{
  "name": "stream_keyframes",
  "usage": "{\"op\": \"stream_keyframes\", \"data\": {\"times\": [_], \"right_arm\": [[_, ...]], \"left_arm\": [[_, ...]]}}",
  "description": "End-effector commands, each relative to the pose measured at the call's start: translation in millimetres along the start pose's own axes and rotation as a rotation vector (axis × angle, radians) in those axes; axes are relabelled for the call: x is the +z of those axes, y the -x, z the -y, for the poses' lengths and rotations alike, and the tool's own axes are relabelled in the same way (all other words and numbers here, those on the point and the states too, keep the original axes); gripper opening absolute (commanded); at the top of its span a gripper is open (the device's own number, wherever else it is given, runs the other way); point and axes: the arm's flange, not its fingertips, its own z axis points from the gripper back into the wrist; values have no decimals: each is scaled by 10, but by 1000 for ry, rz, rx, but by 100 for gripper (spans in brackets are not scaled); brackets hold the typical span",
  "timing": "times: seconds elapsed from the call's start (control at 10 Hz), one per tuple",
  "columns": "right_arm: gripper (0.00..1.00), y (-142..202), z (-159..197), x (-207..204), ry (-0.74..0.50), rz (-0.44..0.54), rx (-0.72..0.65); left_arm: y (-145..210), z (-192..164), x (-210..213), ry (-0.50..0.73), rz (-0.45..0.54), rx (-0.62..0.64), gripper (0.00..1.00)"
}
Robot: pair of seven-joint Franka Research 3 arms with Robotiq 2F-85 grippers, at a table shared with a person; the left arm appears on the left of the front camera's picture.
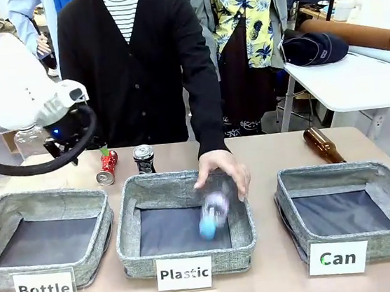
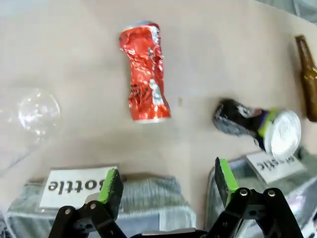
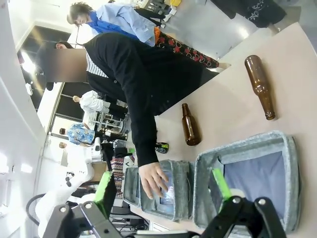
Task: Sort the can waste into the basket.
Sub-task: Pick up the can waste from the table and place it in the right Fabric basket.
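Table (image 1: 265,145): beige, spans the whole width.

Person (image 1: 137,68): black cardigan over striped top, stands far side, centre. One hand (image 1: 220,170) reaches over the far-right corner of the Plastic bin (image 1: 126,224). A clear plastic bottle (image 1: 213,214) w/ blue cap, blurred, is just below the hand, over the bin's dark lining. We cannot tell if the hand touches it.

Left arm (image 1: 13,96): white, comes in at far left, above the table.

Bins: three grey fabric ones in a row along the near edge. Bottle bin (image 1: 46,196) is left, Plastic bin mid, Can basket (image 1: 339,170) right.

Bottles: brown bottle (image 1: 323,145) lies on its side at far right, just beyond the Can basket's far rim. In right wrist view a second brown bottle (image 3: 189,124) lies on the table beside the person's sleeve. A clear bottle (image 1: 31,140) stands far left, partly hidden behind the left arm.

Cans: both on the table at far left-centre, well apart from the Can basket.
- Red can (image 1: 106,167): crushed, silver end toward us, just beyond the gap btw Bottle and Plastic bins.
- Black can (image 1: 144,159): upright, silver top, just right of the red one, not touching it, just beyond the Plastic bin's far rim.

Claws:
- Left claw (image 2: 167,178): pads spread wide, nothing in it. It hovers over the gap btw Bottle and Plastic bins, w/ the red can ahead of the tips.
- Right claw (image 3: 162,183): pads wide apart too, empty, up above the Can basket end of the row.
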Motion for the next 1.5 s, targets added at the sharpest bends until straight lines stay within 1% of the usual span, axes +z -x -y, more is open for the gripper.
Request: {"op": "stream_keyframes", "data": {"times": [0.0,0.1,0.3,0.4,0.5,0.8,1.0,1.1,1.2,1.3,1.4], "right_arm": [[100,-27,12,-8,-20,9,29],[100,-27,12,-8,-20,9,29],[100,-27,12,-8,-20,9,29],[100,-27,12,-8,-20,9,29],[100,-27,12,-8,-20,9,29],[100,-27,12,-8,-20,9,29],[100,-27,12,-8,-20,9,29],[100,-27,12,-8,-20,9,29],[100,-27,12,-8,-20,9,29],[100,-27,12,-8,-20,9,29],[100,-27,12,-8,-20,9,29]], "left_arm": [[-153,180,-251,-52,12,66,96],[-191,205,-464,-84,17,82,96],[-318,226,-881,-145,7,59,96],[-367,204,-1081,-169,12,69,96],[-375,173,-1189,-215,39,81,96],[-392,106,-1214,-246,76,82,96],[-389,127,-1227,-204,149,49,96],[-377,136,-1237,-196,135,33,38],[-351,148,-1228,-202,141,23,39],[-352,138,-1198,-206,156,26,0],[-358,121,-1166,-206,153,24,33]]}}
